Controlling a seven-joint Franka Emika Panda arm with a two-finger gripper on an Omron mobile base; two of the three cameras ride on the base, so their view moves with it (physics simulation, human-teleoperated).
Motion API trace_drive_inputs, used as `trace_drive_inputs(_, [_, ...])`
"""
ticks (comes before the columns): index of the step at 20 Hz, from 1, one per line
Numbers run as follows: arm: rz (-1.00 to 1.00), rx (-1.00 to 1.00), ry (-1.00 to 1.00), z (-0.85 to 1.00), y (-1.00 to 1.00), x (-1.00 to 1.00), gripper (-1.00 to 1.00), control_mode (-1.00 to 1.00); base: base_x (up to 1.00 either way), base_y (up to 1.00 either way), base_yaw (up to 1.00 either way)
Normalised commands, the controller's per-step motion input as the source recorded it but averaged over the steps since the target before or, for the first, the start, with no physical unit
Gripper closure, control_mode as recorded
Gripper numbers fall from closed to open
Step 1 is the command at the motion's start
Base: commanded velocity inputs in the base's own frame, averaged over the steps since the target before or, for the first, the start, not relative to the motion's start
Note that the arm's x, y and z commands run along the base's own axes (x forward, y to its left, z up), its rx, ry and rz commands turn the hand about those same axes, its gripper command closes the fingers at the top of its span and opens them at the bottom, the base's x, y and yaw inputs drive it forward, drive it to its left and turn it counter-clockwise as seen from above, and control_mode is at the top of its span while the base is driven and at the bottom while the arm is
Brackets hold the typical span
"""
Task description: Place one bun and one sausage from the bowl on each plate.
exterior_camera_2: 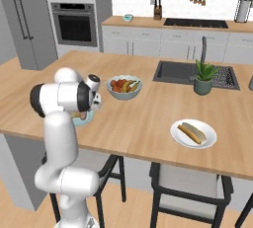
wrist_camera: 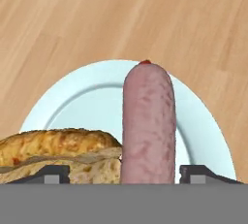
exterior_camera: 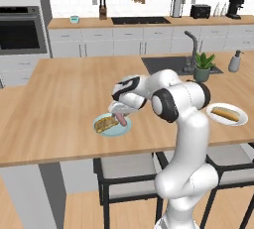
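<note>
On the near edge of the wooden desk [exterior_camera: 59, 104], the pale blue-green plate [exterior_camera: 124, 129] carries a toasted bun [exterior_camera: 104, 123] and a pink sausage [exterior_camera: 121, 119]. Just above that plate hangs the hand [exterior_camera: 119, 110], pointing down at it. From the hand view, the two fingertips [wrist_camera: 52, 174] stand spread apart, one at each side of the sausage [wrist_camera: 147, 121], with a clear gap between each tip and the meat, so nothing is pinched. That sausage lies lengthwise between them on the plate [wrist_camera: 92, 97], and the bun [wrist_camera: 55, 155] sits just beside it, touching its side.

Well off to the robot's right on the same desk, the white plate [exterior_camera_2: 207, 140] holds its own bun. Further back, a pale blue-grey bowl of fruit [exterior_camera_2: 124, 87] stands on the desk, and a small potted plant [exterior_camera_2: 203, 78] sits beside the sink [exterior_camera_2: 173, 71]. Two stools [exterior_camera: 124, 171] are tucked under the desk's near edge.
</note>
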Motion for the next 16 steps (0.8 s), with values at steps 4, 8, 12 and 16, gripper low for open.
trace_drive_inputs(4, [0.12,0.00,-0.24,0.71,0.00,-0.54,-1.00,-1.00,0.00,0.00,0.00])
trace_drive_inputs(8, [0.10,0.00,-0.20,1.00,0.00,-0.89,-1.00,-1.00,0.00,0.00,0.00])
trace_drive_inputs(12, [0.02,-0.03,-0.09,1.00,0.00,-1.00,-1.00,-1.00,0.00,0.00,0.00])
trace_drive_inputs(16, [-0.01,-0.22,0.05,1.00,-0.23,-0.78,-1.00,-1.00,0.00,0.00,0.00])
